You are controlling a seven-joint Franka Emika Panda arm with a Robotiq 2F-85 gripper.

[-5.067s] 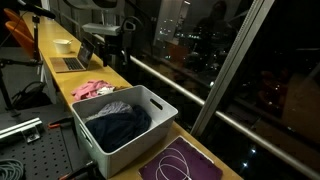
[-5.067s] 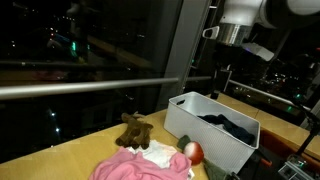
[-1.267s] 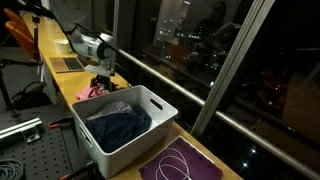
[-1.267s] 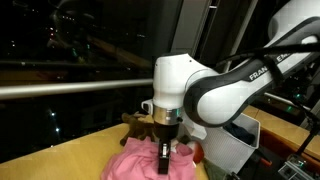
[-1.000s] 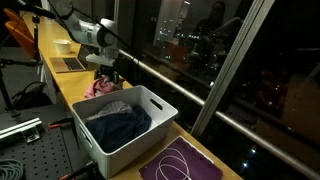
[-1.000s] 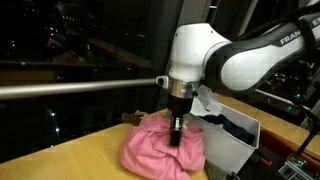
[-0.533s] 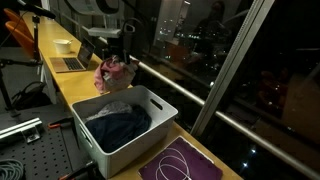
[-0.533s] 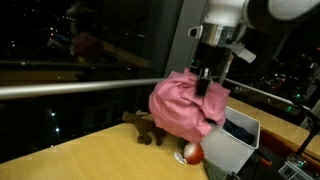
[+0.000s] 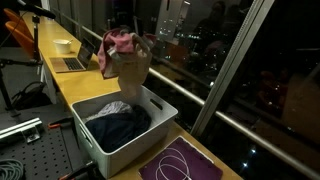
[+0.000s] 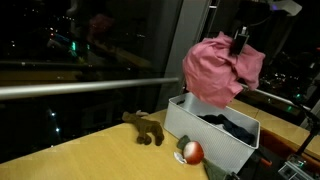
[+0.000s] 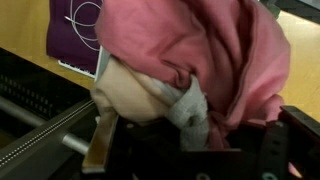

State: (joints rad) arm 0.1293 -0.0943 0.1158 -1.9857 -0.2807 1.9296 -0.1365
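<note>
Gripper (image 10: pixel 239 42) is clamped on the pink cloth (image 10: pixel 222 68). Its fingers are buried in the fabric, so I can't see the gap, but the whole bundle hangs off it. The cloth is up in the air, clear of everything, over the white bin (image 10: pixel 200 136); it doesn't touch the rim. The bin sits on the counter (image 10: pixel 80 155), yellow wood, and holds a dark garment (image 9: pixel 118 126) across most of its floor. A plush toy, brown, lies on the counter near one end wall, and a red-and-white ball (image 10: pixel 190 152) sits just beside the wall; I can't tell whether it touches. On the bin's other side in an exterior view is a purple mat (image 9: pixel 200 170) with a white cable (image 9: pixel 172 160) looped on it. A laptop (image 9: pixel 70 63) is open well apart, further down the counter. The counter runs along a tall window (image 9: pixel 250 60): night outside, city lights, lots of reflections, and a horizontal rail (image 10: pixel 80 88) across the glass. Beside the counter is a perforated metal breadboard (image 9: pixel 30 150) with loose leads on it. In the wrist view the cloth (image 11: pixel 200 45) fills most of the frame, with paler and grey fabric bunched under the pink. The mat (image 11: pixel 75 25) and a strip of counter (image 11: pixel 25 25) show past it.
</note>
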